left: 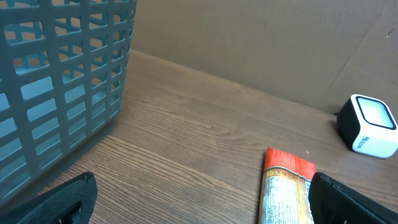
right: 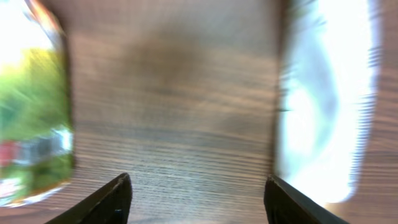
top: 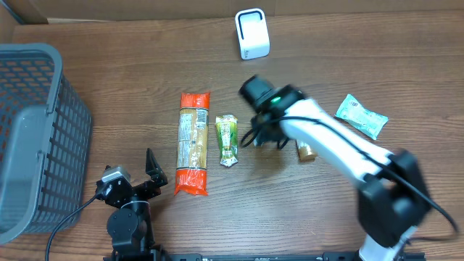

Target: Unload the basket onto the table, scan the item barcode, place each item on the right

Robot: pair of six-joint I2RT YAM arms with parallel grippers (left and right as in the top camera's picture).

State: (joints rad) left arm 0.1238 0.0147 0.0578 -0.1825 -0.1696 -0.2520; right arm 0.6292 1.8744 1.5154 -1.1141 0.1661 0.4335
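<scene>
Right wrist: I see right tool [right: 198,190] spread, empty, over brown wooden worktop [right: 174,93] beside green plastic sachet [top: 227,140]; left tool [left: 202,202] wide, empty.

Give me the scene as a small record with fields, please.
scanner: white box-shaped barcode scanner, far edge of wooden table
basket: grey plastic mesh basket, left side
items: long clear packet with orange ends; small green sachet beside it; pale green packet, right
left end effector: open, empty
right end effector: open, empty, over bare wood right of sachet
</scene>
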